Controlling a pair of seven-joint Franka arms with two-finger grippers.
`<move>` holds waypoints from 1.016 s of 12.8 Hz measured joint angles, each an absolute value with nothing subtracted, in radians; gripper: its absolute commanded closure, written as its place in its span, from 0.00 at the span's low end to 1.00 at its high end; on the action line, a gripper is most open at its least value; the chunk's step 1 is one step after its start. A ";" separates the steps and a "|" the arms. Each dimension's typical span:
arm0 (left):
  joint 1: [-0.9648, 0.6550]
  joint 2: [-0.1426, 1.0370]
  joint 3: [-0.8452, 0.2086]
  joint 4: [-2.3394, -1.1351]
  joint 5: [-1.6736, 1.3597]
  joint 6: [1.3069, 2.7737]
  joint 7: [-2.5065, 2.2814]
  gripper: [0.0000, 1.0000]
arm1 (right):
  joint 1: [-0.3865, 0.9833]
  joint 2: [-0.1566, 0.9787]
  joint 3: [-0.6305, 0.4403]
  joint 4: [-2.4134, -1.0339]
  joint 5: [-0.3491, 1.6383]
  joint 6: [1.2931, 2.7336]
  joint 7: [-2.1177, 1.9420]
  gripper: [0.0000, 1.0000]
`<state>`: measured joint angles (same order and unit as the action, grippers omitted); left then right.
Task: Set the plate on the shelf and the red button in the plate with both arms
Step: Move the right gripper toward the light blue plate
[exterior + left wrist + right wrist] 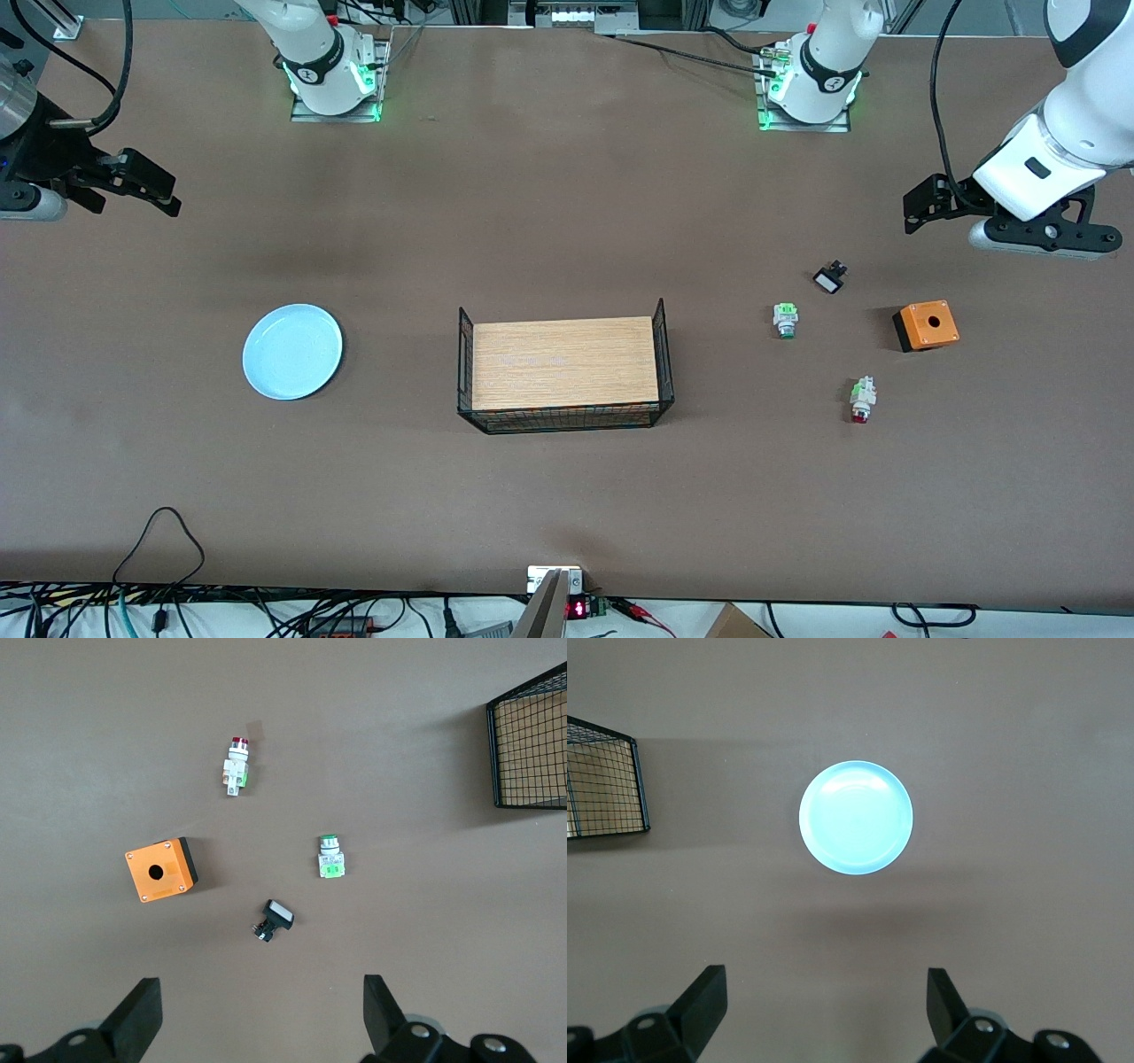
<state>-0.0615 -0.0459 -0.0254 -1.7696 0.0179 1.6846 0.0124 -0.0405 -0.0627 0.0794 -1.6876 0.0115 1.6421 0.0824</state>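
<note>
The light blue plate (292, 351) lies flat on the table toward the right arm's end, and shows whole in the right wrist view (856, 817). The red button (862, 400) lies on its side toward the left arm's end, red cap pointing at the front camera; the left wrist view has it too (236, 767). My left gripper (914, 208) hangs open and empty above the table at its own end, its fingers wide apart (263, 1014). My right gripper (173, 197) hangs open and empty at its end, with the plate ahead of it (827, 1010).
A black wire basket (567, 416) with a wooden floor stands mid-table. Near the red button lie a green-capped switch (785, 319), an orange box with a hole (927, 324) and a small black part (830, 278). Cables run along the table's edge nearest the front camera.
</note>
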 measured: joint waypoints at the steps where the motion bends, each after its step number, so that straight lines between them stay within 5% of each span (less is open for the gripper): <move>1: -0.062 -0.046 -0.025 -1.770 0.018 1.685 0.012 0.00 | -0.040 -0.063 0.079 -1.688 0.012 1.642 0.081 0.00; 13: -0.062 -0.046 -0.025 -1.770 0.018 1.685 0.012 0.00 | -0.033 -0.013 0.082 -1.819 0.008 1.640 -0.462 0.00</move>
